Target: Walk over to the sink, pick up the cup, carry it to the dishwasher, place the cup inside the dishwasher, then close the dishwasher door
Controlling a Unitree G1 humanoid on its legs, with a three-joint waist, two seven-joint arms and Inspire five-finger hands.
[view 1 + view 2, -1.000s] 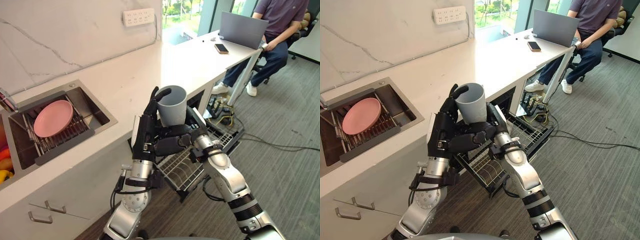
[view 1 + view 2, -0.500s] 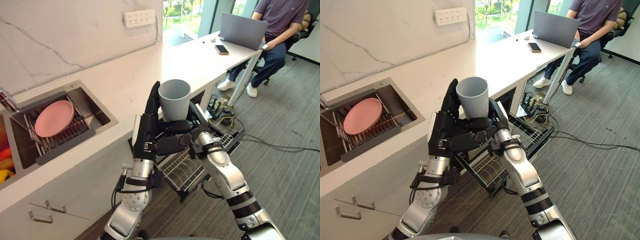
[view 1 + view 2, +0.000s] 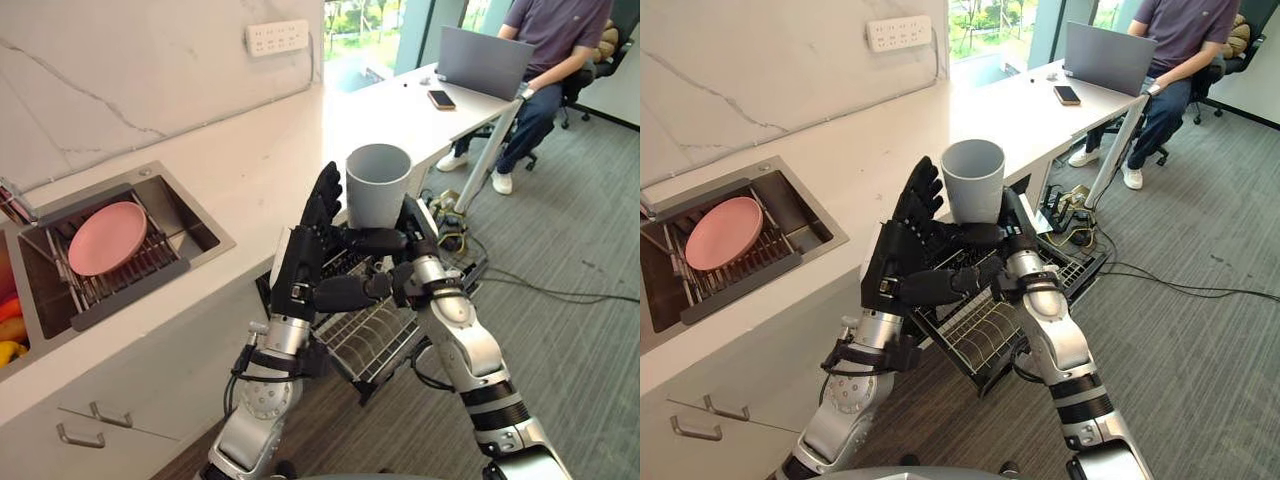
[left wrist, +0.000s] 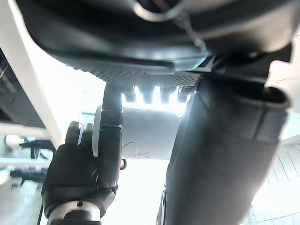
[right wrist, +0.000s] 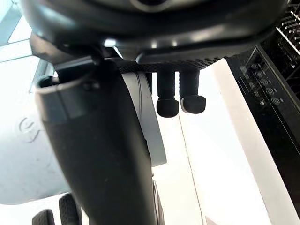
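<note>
Drawer handles [image 3: 104, 412]: two, lower left, on the cabinet front under the counter [image 3: 255, 165].
Sink [image 3: 196, 224]: one, left of frame, set into the counter.
Plate [image 3: 106, 236]: one, pink, lying on the wire rack [image 3: 130, 275] inside the sink.
Socket strip [image 3: 277, 37]: one, white, on the wall, upper centre-left.
Left hand [image 3: 303, 265]: one, centre of frame, raised upright, fingers straight and apart, tips just beside the left wall of the cup [image 3: 378, 188]; whether they touch it cannot be told.
Cup: one, grey, upright with its mouth up, centre of frame, held in the air above the dishwasher rack [image 3: 365, 345].
Right hand [image 3: 412, 258]: one, just right of centre, fingers and thumb curled round the cup's base, clamped on it.
Dishwasher rack: one, wire, lower centre, standing out from under the counter, below both hands.
Phone [image 3: 442, 97]: one, dark, upper right, flat on the counter's far end.
Laptop [image 3: 484, 60]: one, open, upper right, near the phone.
Person [image 3: 555, 40]: one, seated at the laptop, top right corner.
</note>
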